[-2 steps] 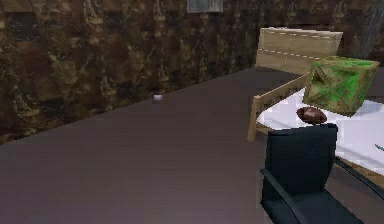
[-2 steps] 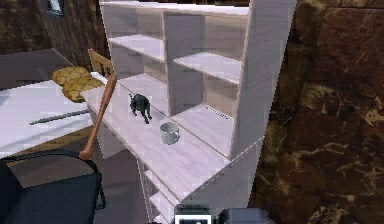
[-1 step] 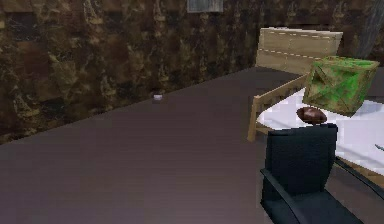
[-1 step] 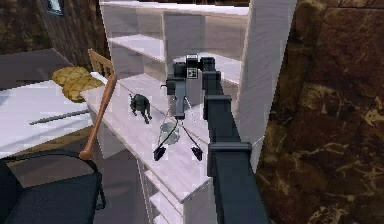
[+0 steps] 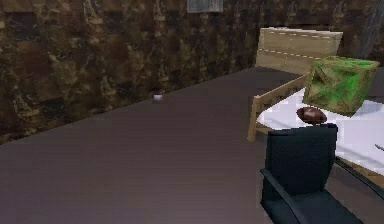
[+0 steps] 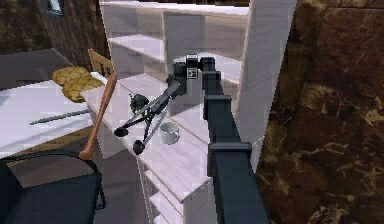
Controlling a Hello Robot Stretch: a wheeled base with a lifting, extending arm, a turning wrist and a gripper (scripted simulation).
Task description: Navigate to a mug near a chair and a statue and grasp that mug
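A small pale mug (image 6: 170,132) stands on a ledge of the white shelf unit (image 6: 235,60) in the arm side view. My arm rises from the bottom edge, and the gripper (image 6: 131,139) reaches out just left of the mug, its thin fingers (image 6: 124,129) pointing down and to the left. It holds nothing and does not touch the mug. A dark office chair (image 6: 45,190) sits at the lower left, and shows again as a dark chair (image 5: 305,175) at the forward view's lower right.
A wooden bat (image 6: 100,112) leans between the shelf and a white bed (image 6: 30,105), which bears a tan lumpy thing (image 6: 72,82). Ahead, the white bed (image 5: 365,140) carries a green box (image 5: 343,83) and a brown ball (image 5: 313,115). A wooden dresser stands behind. Dark open floor (image 5: 130,160) lies left.
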